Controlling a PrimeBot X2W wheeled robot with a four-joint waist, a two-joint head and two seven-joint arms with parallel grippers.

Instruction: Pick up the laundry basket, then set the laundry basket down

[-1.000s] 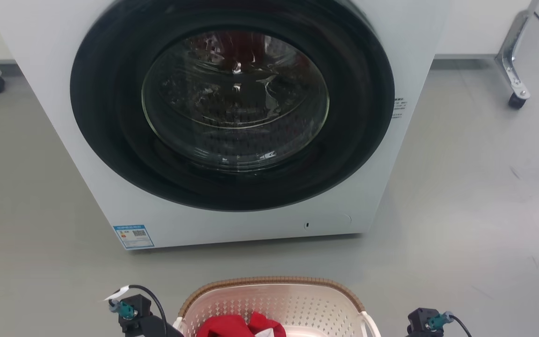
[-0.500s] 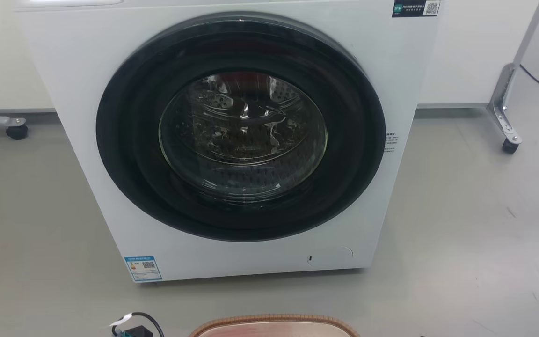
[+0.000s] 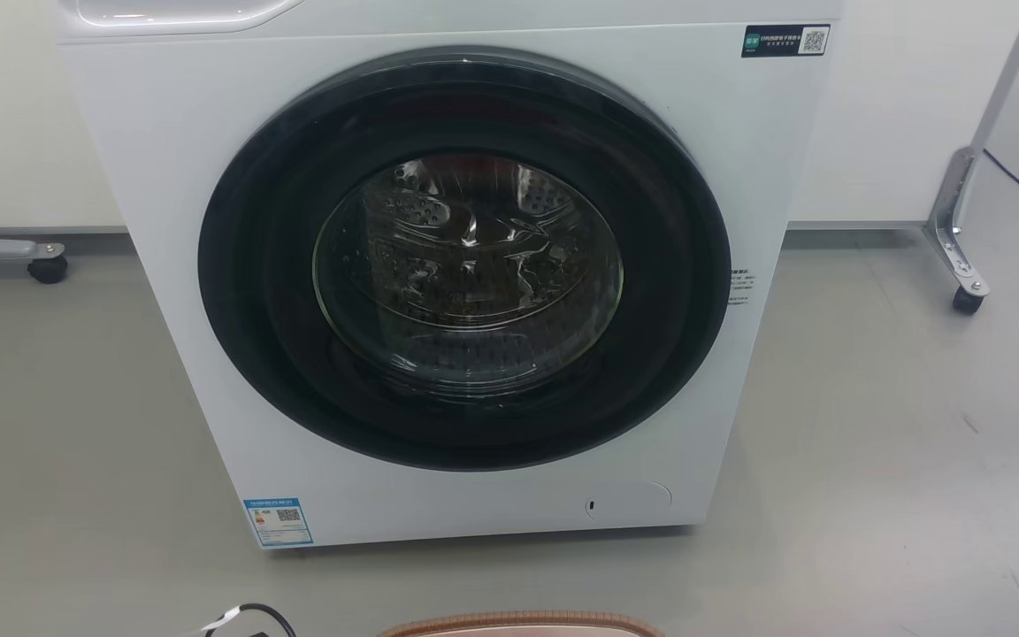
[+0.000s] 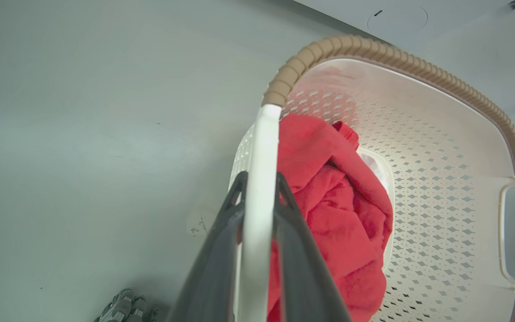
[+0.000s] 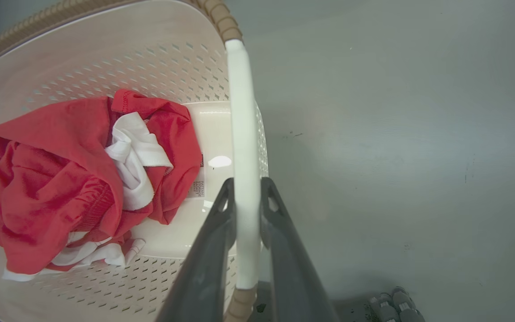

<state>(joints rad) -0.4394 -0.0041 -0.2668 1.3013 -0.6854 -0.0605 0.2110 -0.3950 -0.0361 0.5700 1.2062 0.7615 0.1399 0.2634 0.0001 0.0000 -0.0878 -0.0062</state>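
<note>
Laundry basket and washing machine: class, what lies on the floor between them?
The stretch is bare: in the head view, plain grey floor runs from the rim of the laundry basket to the foot of the washing machine.

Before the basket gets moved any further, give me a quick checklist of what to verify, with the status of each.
1. Left gripper shut on the laundry basket at its left handle: ok.
2. Right gripper shut on the right handle: ok.
3. Clothes inside the walls, nothing over the rim: ok.
4. Basket apart from the washing machine: ok, floor shows between them.
5. Basket bottom off the floor: cannot tell.
</note>
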